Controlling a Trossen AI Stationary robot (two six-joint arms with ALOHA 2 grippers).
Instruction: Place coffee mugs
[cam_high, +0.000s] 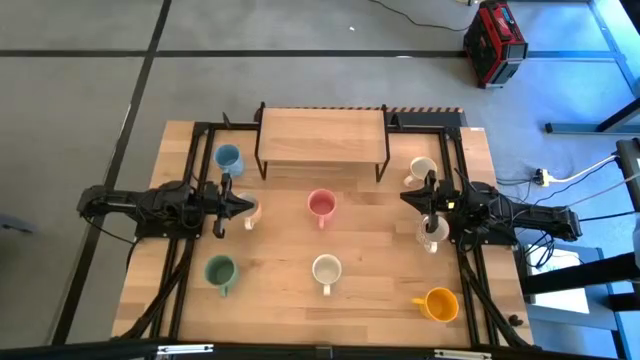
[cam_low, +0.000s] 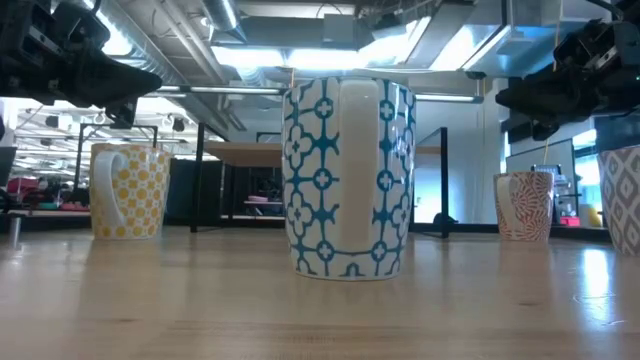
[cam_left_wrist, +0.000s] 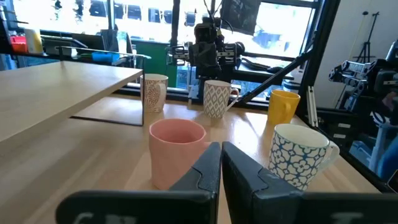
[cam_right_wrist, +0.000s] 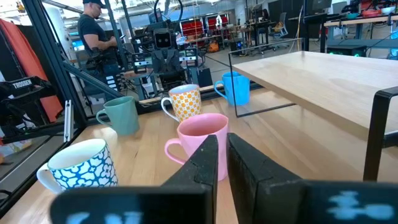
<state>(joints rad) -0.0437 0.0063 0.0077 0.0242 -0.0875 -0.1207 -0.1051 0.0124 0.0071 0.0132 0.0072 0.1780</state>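
On the wooden tabletop (cam_high: 380, 300) a low wooden shelf on black legs (cam_high: 322, 134) stands at the back middle; the round blue mug (cam_high: 229, 158) sits just left of it, a cream-white mug (cam_high: 422, 169) just right; the pink mug (cam_high: 321, 205) stands in front of the shelf; nearer the front stand the green mug (cam_high: 219, 270) left, a white mug with blue pattern (cam_high: 326, 269) middle, the orange mug (cam_high: 439, 304) right.
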